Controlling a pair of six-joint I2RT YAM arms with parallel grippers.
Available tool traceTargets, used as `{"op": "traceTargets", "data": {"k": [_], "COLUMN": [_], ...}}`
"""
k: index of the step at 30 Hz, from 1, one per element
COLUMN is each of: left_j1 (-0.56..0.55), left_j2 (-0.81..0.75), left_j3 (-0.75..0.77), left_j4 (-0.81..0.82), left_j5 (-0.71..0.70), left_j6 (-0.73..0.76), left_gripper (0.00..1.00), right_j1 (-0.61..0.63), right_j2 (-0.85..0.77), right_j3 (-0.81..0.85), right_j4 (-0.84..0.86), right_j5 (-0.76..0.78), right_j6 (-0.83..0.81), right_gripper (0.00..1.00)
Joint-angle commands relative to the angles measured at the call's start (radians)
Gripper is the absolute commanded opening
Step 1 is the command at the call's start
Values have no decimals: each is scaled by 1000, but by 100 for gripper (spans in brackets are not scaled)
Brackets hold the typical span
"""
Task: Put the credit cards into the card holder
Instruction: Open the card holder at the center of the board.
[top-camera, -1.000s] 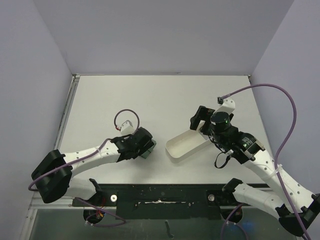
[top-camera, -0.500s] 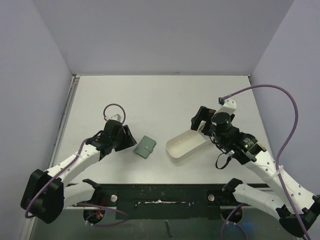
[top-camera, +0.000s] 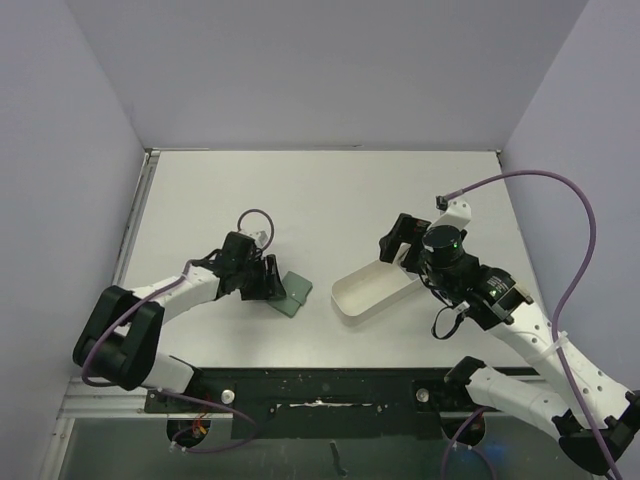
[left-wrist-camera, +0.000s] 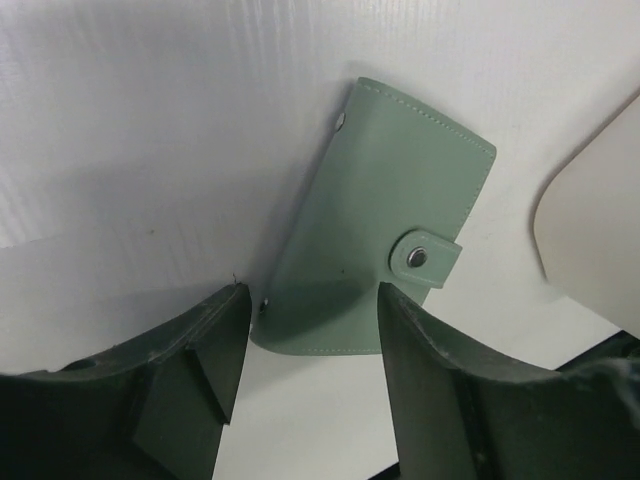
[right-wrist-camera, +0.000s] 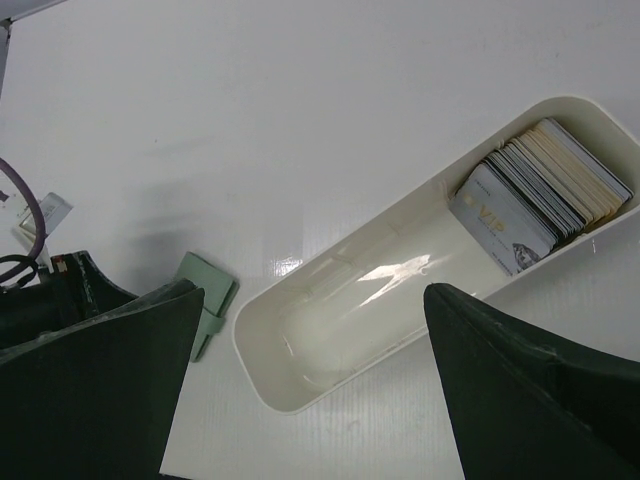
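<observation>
Top external view shows the left arm stretched low from the near-left corner toward the middle of the table (top-camera: 300, 200), its left tool (top-camera: 272, 283) aimed rightward at the card holder (top-camera: 294, 292). The right arm rises from the near-right corner and bends back toward the left, with the right tool (top-camera: 397, 238) hanging over the far end of a long white tray (top-camera: 365, 295). In the left wrist view the two fingers (left-wrist-camera: 215, 340) stand spread apart, and the near end of the closed, grey-green card holder lies in the gap between their tips; whether they touch it cannot be told. It lies flat, its long axis running diagonally away from the tool, snap tab buttoned over one long edge. In the right wrist view that tool is also wide open, gripping nothing, and the credit cards (right-wrist-camera: 540, 195) stand stacked on edge at one end of the tray.
</observation>
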Motion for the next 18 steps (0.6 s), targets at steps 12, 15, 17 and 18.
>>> {"op": "traceTargets", "data": {"k": [12,15,17,18], "left_j1": [-10,-11,-11,-11], "left_j2": [31,-36,-83,-107], "left_j3": [30,2,-53,-71], "left_j4": [18,52,80,92], "left_j5": [-22,-10,8,20], "left_j6": [-29,-77,-115,-136], "left_gripper": [0,0,0,0], "right_j1": [63,66,72,74], "right_j2": [76,103,135,152], "right_j3": [-63,-67,-65,-59], "right_j4": [90,108,115,117], "right_j5": [-61,-69,-73,-76], "right_j6": [95,99,100,100], "right_gripper": [100,100,99,99]}}
